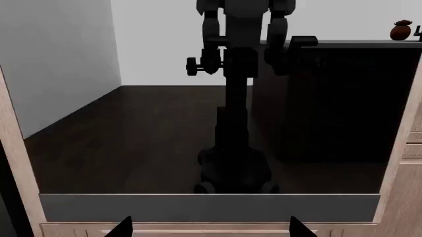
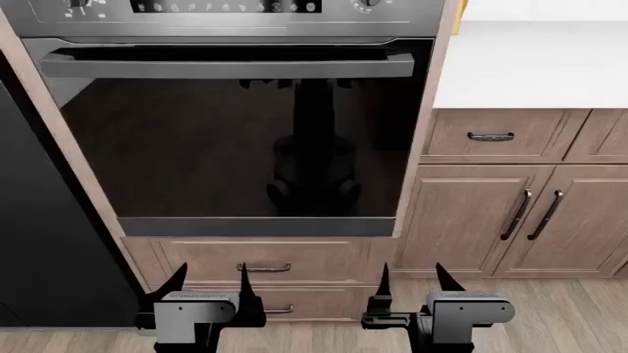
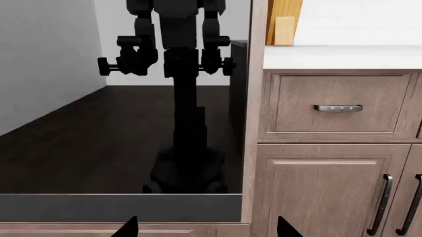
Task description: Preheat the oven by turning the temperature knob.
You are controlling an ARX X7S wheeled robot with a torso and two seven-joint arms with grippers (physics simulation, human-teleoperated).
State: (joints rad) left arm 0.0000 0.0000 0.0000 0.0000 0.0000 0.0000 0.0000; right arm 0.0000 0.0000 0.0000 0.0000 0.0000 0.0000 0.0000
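Note:
The oven (image 2: pixel 196 147) fills the head view, with its dark glass door mirroring my own body and a long steel bar handle (image 2: pixel 226 68) above. Cut off by the picture's top edge are a black display (image 2: pixel 226 6) and two knobs. The left one, ringed by spaced white marks, looks like the temperature knob (image 2: pixel 84 6); the right knob (image 2: pixel 368 4) has finer marks. My left gripper (image 2: pixel 211 276) and right gripper (image 2: pixel 412 273) hang open far below the knobs, level with the drawers. The left gripper (image 1: pixel 211 228) faces the oven glass (image 1: pixel 132 138). The right gripper (image 3: pixel 206 228) faces the door's right edge (image 3: pixel 245 123).
Two wooden drawers (image 2: pixel 265 257) sit under the oven. To the right are a white counter (image 2: pixel 530 66), a drawer (image 2: pixel 490 136) and cabinet doors with dark handles (image 2: pixel 534 213). A dark tall panel (image 2: pixel 40 243) stands at the left. Below is wood floor (image 2: pixel 549 316).

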